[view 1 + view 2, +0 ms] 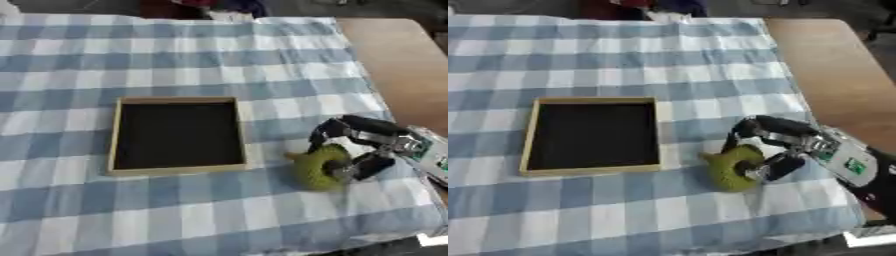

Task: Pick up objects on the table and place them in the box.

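At the near right of the desk, the right hand [779, 145] comes in from the right edge with its fingers [750, 131] and thumb curled around a yellow-green object [732, 170], which shows against the blue-and-white checked cloth [175, 55]. Whether the object is lifted clear of the cloth or resting on it cannot be told. What it is also stays unclear: a rounded, fuzzy-looking lump with a small point toward the left.

Just to its left, apart from it, lies the box [178, 171], a shallow tray with a pale wooden rim and a dark inside. Nothing shows in the box, so no object appears to be placed yet. The grasp looks made or nearly made; carrying left and releasing over the box are left to do. No other loose object shows on the cloth. At the far right, bare wood of the desk [402, 65] shows. The left hand is out of sight.
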You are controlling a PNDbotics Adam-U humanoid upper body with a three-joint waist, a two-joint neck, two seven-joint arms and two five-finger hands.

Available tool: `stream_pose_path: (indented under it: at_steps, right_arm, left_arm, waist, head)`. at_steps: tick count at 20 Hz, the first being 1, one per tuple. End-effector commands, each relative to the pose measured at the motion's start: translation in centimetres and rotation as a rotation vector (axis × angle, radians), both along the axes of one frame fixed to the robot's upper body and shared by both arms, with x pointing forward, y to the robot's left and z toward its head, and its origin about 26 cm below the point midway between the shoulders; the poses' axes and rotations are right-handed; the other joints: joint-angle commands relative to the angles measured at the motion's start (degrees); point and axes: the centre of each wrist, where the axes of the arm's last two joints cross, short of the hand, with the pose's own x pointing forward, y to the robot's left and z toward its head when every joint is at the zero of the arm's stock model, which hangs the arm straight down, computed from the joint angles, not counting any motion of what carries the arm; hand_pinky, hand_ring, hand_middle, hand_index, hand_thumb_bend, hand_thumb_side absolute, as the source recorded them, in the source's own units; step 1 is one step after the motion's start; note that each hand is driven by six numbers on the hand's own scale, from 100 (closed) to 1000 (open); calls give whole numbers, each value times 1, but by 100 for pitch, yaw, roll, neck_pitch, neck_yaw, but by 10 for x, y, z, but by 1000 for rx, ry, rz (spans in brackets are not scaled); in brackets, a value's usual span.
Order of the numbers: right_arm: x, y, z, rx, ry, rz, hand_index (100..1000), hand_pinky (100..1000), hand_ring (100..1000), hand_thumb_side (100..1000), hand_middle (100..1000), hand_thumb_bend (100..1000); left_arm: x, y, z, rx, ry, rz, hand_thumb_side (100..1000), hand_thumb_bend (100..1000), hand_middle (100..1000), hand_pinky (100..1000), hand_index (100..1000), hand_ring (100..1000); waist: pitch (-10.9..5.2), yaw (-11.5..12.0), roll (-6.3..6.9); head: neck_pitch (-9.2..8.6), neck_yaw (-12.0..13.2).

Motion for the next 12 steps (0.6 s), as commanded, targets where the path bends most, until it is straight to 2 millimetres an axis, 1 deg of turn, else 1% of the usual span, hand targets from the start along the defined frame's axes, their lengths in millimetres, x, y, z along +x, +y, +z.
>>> stream_pose_path:
  at_steps: [1, 7, 9, 10, 12]
  right_arm:
    - [0, -8, 5, -21, -24, -6, 699, 700, 531, 100, 448, 100]
    - [0, -8, -1, -4, -23, -33, 664, 672, 489, 100, 401, 100]
    - [0, -7, -1, 11, -25, -42, 642, 654, 460, 100, 371, 100]
    - [0, -6, -1, 21, -26, -46, 611, 633, 418, 100, 332, 100]
    - [0, -5, -1, 43, -31, -58, 580, 615, 382, 100, 293, 100]
  left_arm:
    - [-3, 1, 10, 19, -34, 6, 557, 100, 691, 636, 811, 494]
    - [-2, 1, 11, 14, -39, 8, 559, 100, 690, 636, 809, 493]
    - [-2, 1, 11, 12, -42, 10, 560, 100, 689, 636, 809, 492]
    - [-2, 1, 11, 11, -42, 10, 560, 100, 685, 635, 808, 489]
    - [-2, 1, 11, 10, -43, 12, 559, 100, 683, 635, 807, 488]
  waist:
    - [-69, 10, 26]
    - [-62, 54, 29]
    - [-58, 68, 28]
    - [-55, 73, 27]
    - [-52, 78, 24]
  head:
    - [-1, -24]
    - [-14, -29]
    - [-19, -28]
    - [-21, -27]
    - [-23, -28]
